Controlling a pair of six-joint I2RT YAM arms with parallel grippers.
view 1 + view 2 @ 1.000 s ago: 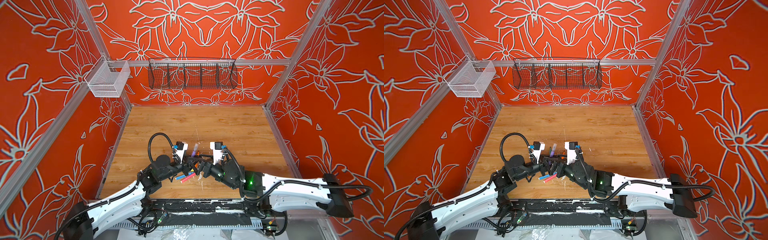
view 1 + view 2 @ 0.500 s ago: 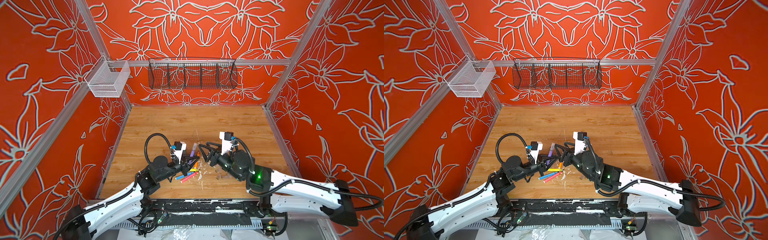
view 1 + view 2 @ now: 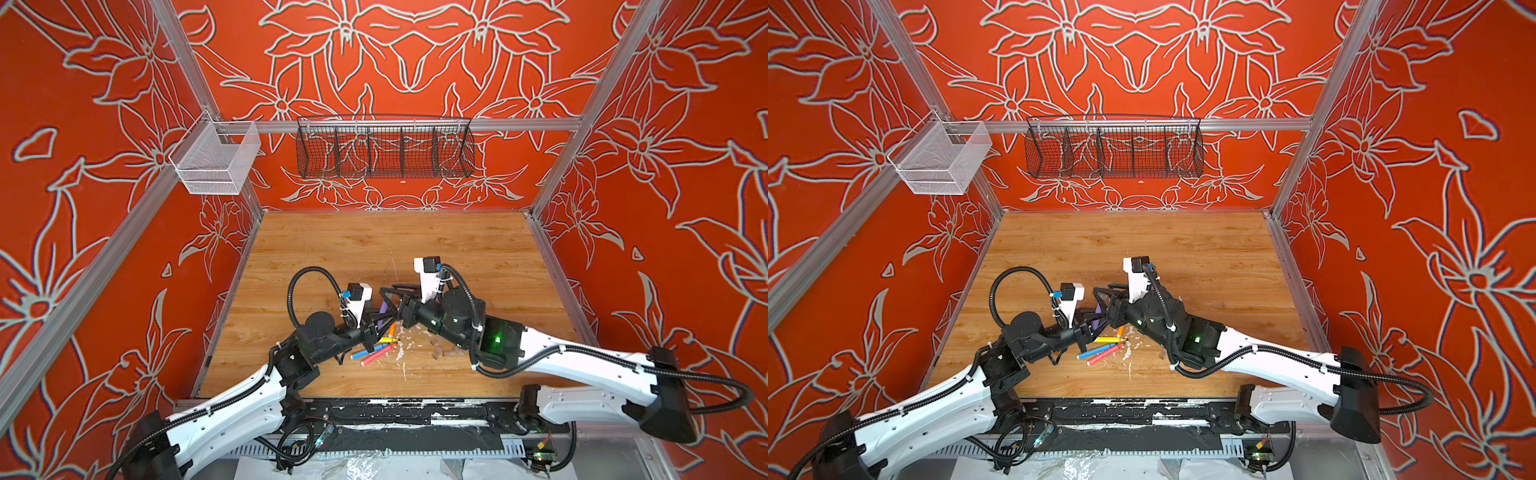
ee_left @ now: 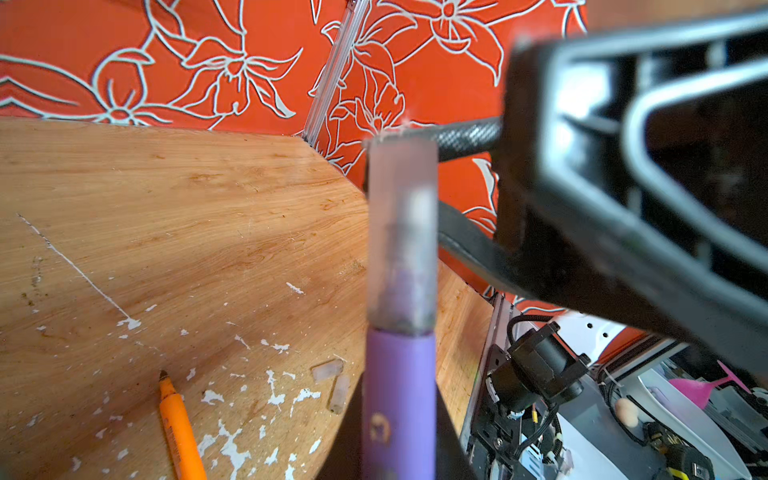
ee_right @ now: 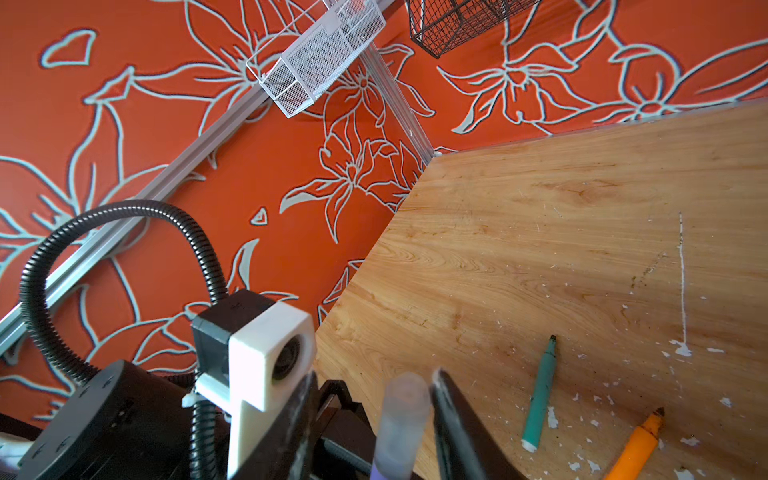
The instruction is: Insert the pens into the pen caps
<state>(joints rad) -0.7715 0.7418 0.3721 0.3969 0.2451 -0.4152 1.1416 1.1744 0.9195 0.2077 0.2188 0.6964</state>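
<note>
Two pincers facing, left pincer gripping purple pen, right pincer part-open around cap

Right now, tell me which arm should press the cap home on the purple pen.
Right. The right gripper straddles the cap sitting on the purple pen, its jaws not yet clamped. The left gripper is shut on that pen's barrel, busy holding it steady.

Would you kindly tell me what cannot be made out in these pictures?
- Cap seating on purple pen: left wrist view, blurred.
- Green pen: both top views, apparently hidden beneath the grippers.
- Loose caps: top view, too small to count.
</note>
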